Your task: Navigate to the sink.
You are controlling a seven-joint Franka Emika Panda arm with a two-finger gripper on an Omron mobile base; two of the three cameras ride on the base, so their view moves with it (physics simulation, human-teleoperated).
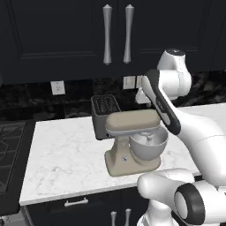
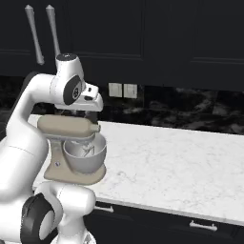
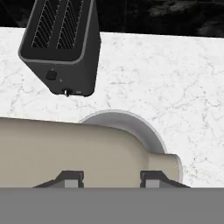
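The sink is out of view. My gripper (image 3: pixel 111 179) hangs over the white marble counter (image 2: pixel 171 162), directly above the head of a beige stand mixer (image 3: pixel 65 148). Its two dark fingertips (image 3: pixel 70 177) stand apart with nothing between them, so it is open. From the right base camera the white hand (image 2: pixel 90 101) sits just above the mixer (image 2: pixel 71 147), close to the back wall.
A dark toaster (image 1: pixel 105 112) stands behind the mixer (image 1: pixel 132 141) against the backsplash. A black gas stovetop (image 1: pixel 9 150) borders the counter's left end. Dark upper cabinets with long metal handles (image 1: pixel 107 33) hang above. Bare counter stretches away to the right (image 2: pixel 190 167).
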